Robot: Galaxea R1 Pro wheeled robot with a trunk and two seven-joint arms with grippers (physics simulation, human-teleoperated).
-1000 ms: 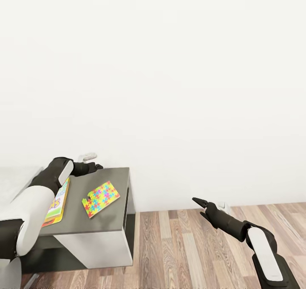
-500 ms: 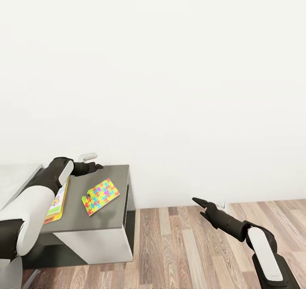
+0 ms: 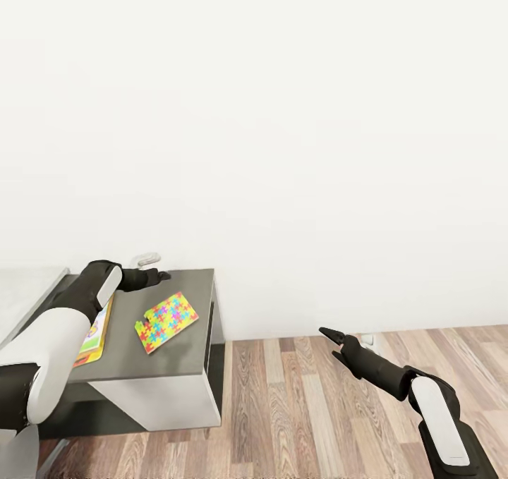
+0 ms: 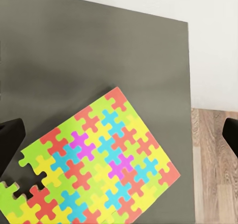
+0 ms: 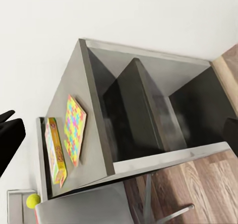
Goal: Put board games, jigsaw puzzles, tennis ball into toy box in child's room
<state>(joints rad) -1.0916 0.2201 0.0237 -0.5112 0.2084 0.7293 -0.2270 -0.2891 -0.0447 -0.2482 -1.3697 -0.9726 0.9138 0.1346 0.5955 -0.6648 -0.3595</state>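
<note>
A jigsaw puzzle (image 3: 167, 321) of yellow, pink, blue and green pieces lies flat on a low dark grey-topped cabinet (image 3: 190, 288). In the left wrist view the puzzle (image 4: 94, 164) is close below my left gripper (image 4: 119, 137), whose fingers stand wide apart. My left gripper (image 3: 159, 276) hovers open over the cabinet's back edge. A board game (image 3: 95, 329) with a yellow-orange edge lies beside the puzzle, partly under my left arm. My right gripper (image 3: 330, 336) is open and empty over the floor. A tennis ball (image 5: 33, 200) rests on a pale surface beyond the cabinet.
The cabinet (image 5: 144, 115) has open dark compartments on its side. A pale grey tabletop (image 3: 28, 288) adjoins it at the far left. A white wall (image 3: 282, 147) stands behind, and wood-plank floor (image 3: 317, 408) stretches to the right.
The whole picture has shifted a little, so the camera has moved: cabinet and floor sit slightly higher and further left. Both arms hold the same pose.
</note>
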